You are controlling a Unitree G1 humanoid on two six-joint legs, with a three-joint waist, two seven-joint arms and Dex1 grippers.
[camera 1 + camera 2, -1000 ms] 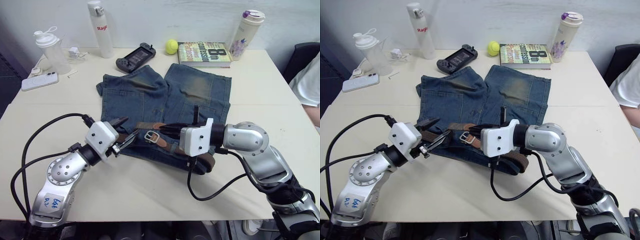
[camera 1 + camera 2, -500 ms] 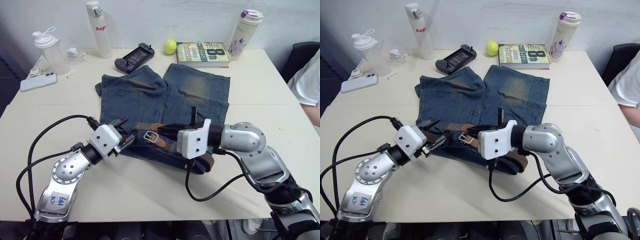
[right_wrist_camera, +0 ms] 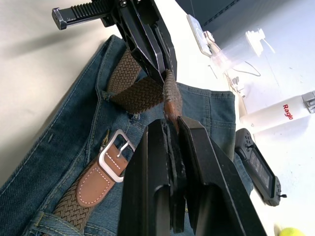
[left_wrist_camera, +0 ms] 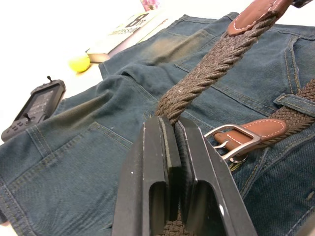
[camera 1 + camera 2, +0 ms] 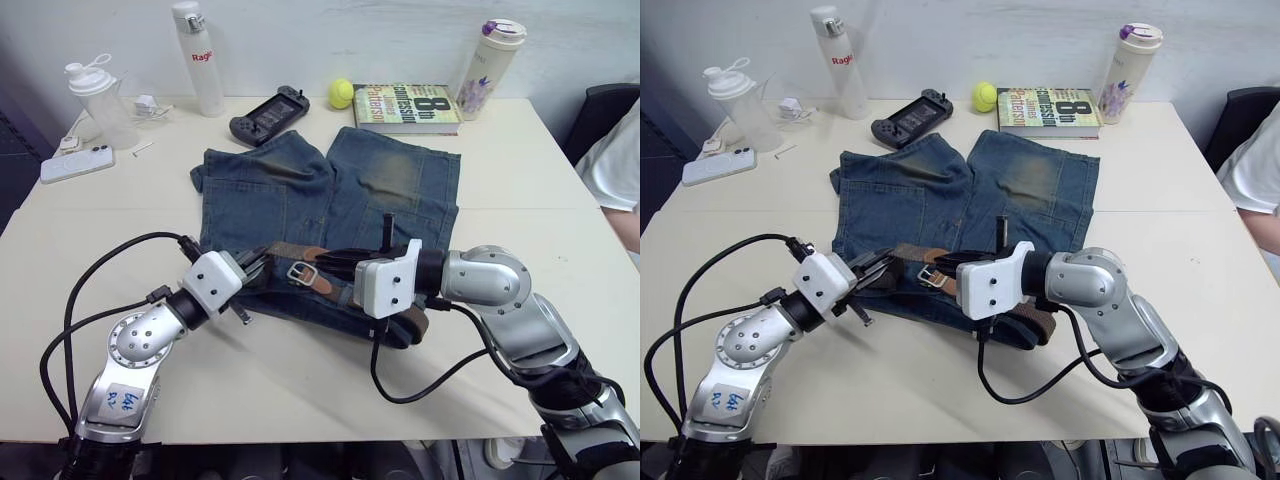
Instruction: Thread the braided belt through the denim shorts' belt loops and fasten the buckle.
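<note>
We see the left gripper clamped on the belt, its two black fingers pressed flat together with the braided strap squeezed between them. From that grip the strap rises ahead of the gripper to a tan leather tip. Just beside the left fingertips, on the side toward the right arm, lies the buckle, flat on the shorts, its silver frame stitched into a tan leather tab.

The right gripper is likewise closed on the belt, pinching the tan end of the strap between its fingers. The left gripper's tips meet the same stretch of strap directly ahead of it, so the two grippers hold the belt almost tip to tip. Below and to one side of the right fingers the buckle rests on the denim, and beyond it the braid passes under a loop at the waistband.

From the head view, both grippers meet over the waistband nearest us, with the shorts' legs spread out beyond them. The rest of the belt runs along the waistband beneath the right gripper.
</note>
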